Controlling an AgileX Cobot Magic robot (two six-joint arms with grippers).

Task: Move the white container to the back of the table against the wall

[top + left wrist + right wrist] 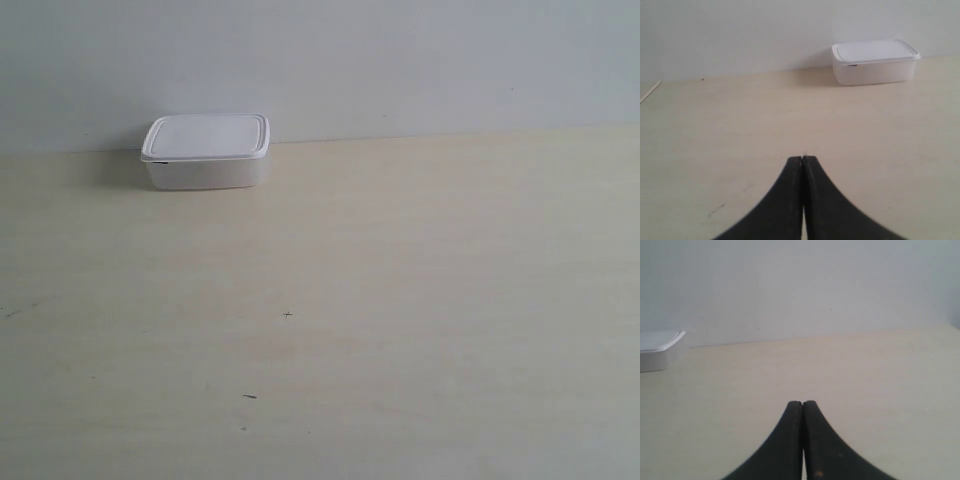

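The white container (206, 150), a shallow lidded plastic box, stands on the pale wood-grain table (400, 300) at its back edge, right in front of the grey-white wall (400, 60). It also shows in the left wrist view as the white container (874, 61) by the wall, and its corner is the white container (659, 350) at the edge of the right wrist view. My left gripper (803, 159) is shut with nothing in it, well short of the box. My right gripper (803, 403) is shut and empty too, off to one side of the box. Neither arm appears in the exterior view.
A few tiny dark specks (287, 315) mark the tabletop. A table edge (650, 91) shows at the side of the left wrist view. The wall runs along the whole back of the table.
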